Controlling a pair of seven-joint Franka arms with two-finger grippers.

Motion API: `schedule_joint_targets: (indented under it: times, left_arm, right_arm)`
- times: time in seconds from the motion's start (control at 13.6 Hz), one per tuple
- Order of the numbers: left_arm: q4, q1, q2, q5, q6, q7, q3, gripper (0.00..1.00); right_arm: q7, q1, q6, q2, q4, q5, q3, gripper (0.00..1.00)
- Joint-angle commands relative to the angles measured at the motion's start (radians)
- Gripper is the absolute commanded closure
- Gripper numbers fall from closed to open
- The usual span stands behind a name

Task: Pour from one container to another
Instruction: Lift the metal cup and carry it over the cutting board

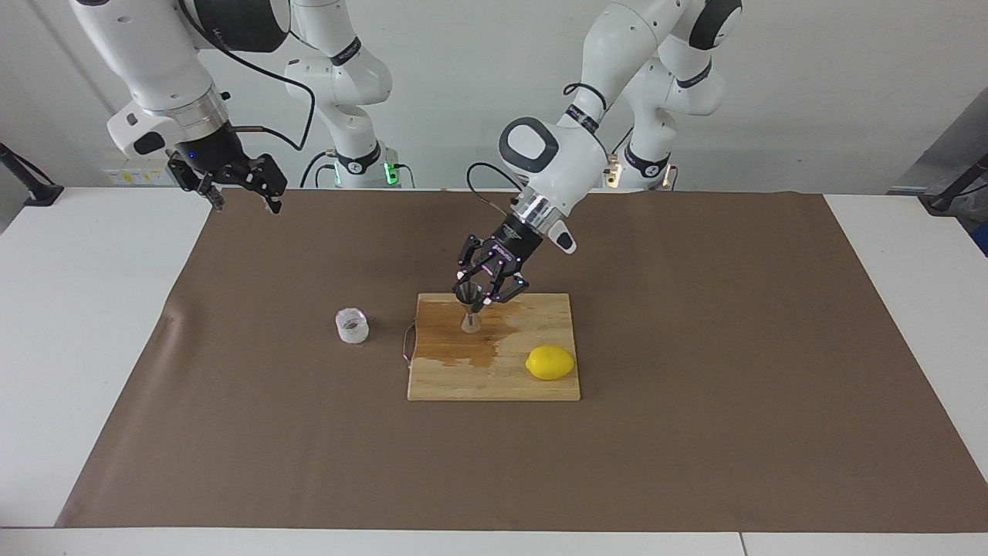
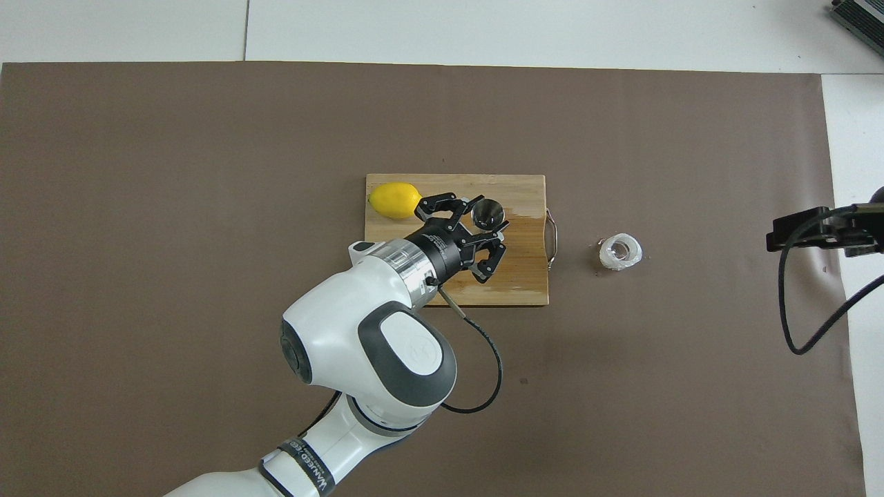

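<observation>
Steel jigger (image 1: 468,306) upright on the board (image 1: 494,382), on the part nearer the robots. Left gripper (image 1: 488,287) spread wide about the upper cone; contact unclear. Best to close gently and level, keeping it upright. Cup (image 1: 352,325) on the paper beside the board, toward the right arm's end; contents unreadable. Right gripper (image 1: 235,189) waiting, spread, high over that end.

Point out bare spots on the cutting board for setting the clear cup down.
Cutting board: free along its edge farthest from the robots, beside the lemon. Crowded where the left end effector stands at the jigger. The clear cup sits off-board on the brown paper.
</observation>
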Motion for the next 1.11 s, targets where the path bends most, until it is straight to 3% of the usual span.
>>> schedule_joint_targets:
  times: [0.0,0.66,0.89,1.03]
  left_arm:
    - [0.067,-0.013,0.076,0.063,0.034,-0.006,0.003,1.0]
    - [0.086,-0.042,0.139,0.097,0.123,-0.006,-0.011,1.0]
    - [0.081,-0.039,0.139,0.099,0.133,-0.007,-0.011,0.95]
    - [0.08,-0.036,0.139,0.099,0.133,-0.007,-0.011,0.81]
  right_arm:
    - [-0.015,-0.014,0.009,-0.017,-0.021,0.005,0.006,0.0]
    - [-0.015,-0.014,0.009,-0.017,-0.021,0.005,0.006,0.0]
    - [-0.015,-0.014,0.009,-0.017,-0.021,0.005,0.006,0.0]
    - [-0.015,-0.014,0.009,-0.017,-0.021,0.005,0.006,0.0]
